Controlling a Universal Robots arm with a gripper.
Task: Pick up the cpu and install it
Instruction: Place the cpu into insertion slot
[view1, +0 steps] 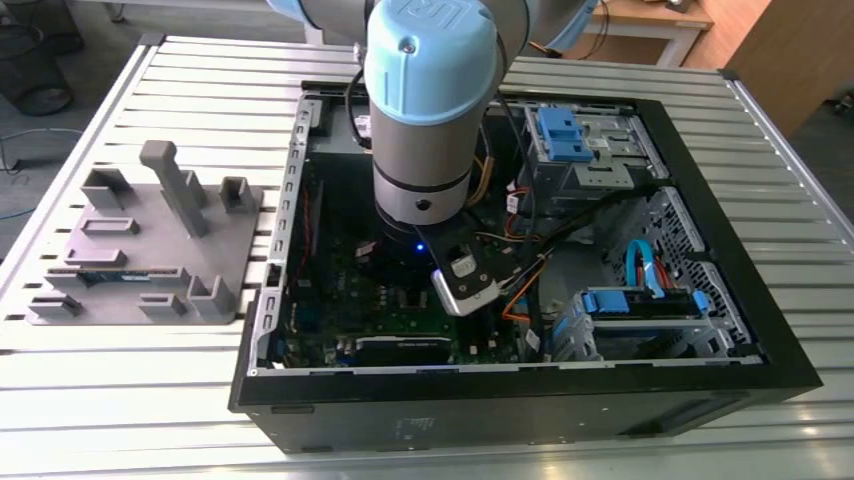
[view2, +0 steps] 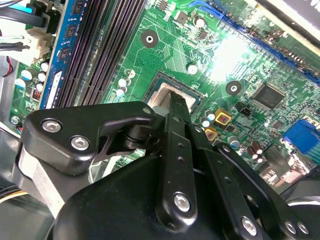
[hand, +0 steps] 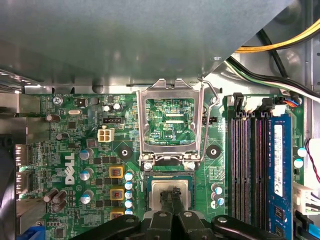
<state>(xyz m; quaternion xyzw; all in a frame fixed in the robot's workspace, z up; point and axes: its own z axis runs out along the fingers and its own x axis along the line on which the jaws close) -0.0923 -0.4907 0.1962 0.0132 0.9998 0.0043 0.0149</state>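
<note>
From my remote desk: the arm's black two-finger gripper (hand: 171, 194) reaches into the open black computer case (view1: 534, 405). Its fingers are drawn together, tips on the small silvery square cpu (hand: 156, 195) lying in the green motherboard (hand: 90, 130) socket. The hinged metal retention frame (hand: 170, 125) stands raised, evidently to keep the seat clear.

The arm (view1: 422, 150) has a silver-grey cylindrical body, a light-blue joint cap (view1: 434, 60) and a small blue light (view1: 419, 243) at the wrist. The end effector (hand: 172, 192) is black; its linkage bars are fastened with silver screws (view2: 182, 202).
</note>
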